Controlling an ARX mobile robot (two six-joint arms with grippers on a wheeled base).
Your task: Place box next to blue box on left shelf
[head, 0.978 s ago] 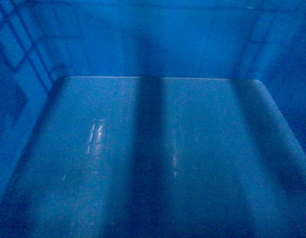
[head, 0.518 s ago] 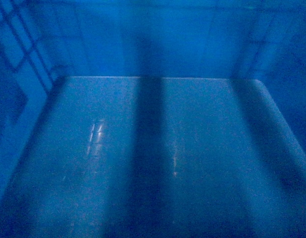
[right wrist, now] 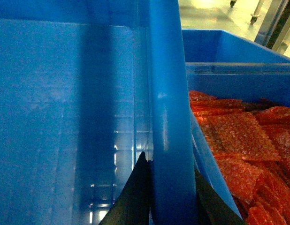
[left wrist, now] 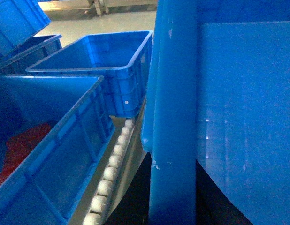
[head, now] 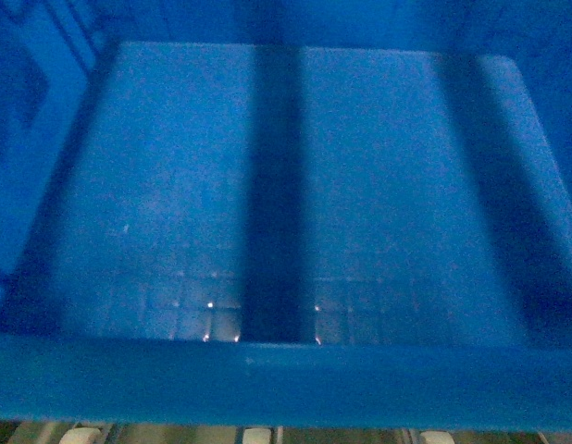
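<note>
Large bright-blue box [head: 295,185] filling the head view, seen from above into its empty inside: glossy floor with a faint grid near the front, two dark shadow bands running front to back, thick near rim across the bottom of the frame. Below that rim, pale rollers [head: 256,435] of a shelf track just visible.

Left wrist view: thick rim of the box [left wrist: 173,117] running up the frame, its smooth inner wall to the right. Left gripper itself not distinguishable here; state of its fingers impossible to tell. To the left of the box, a row of white rollers [left wrist: 110,176] along a roller shelf track, then a neighbouring blue crate [left wrist: 65,154] just beside the track with something red inside, and behind it another empty blue crate [left wrist: 107,65].

Right wrist view: right gripper [right wrist: 171,187] with two dark fingers [right wrist: 135,197] clamped on the box rim [right wrist: 168,108], one inside the wall, one outside. Just beyond the rim, a further blue crate [right wrist: 229,70] filled with red bubble-wrap packets [right wrist: 239,140].
</note>
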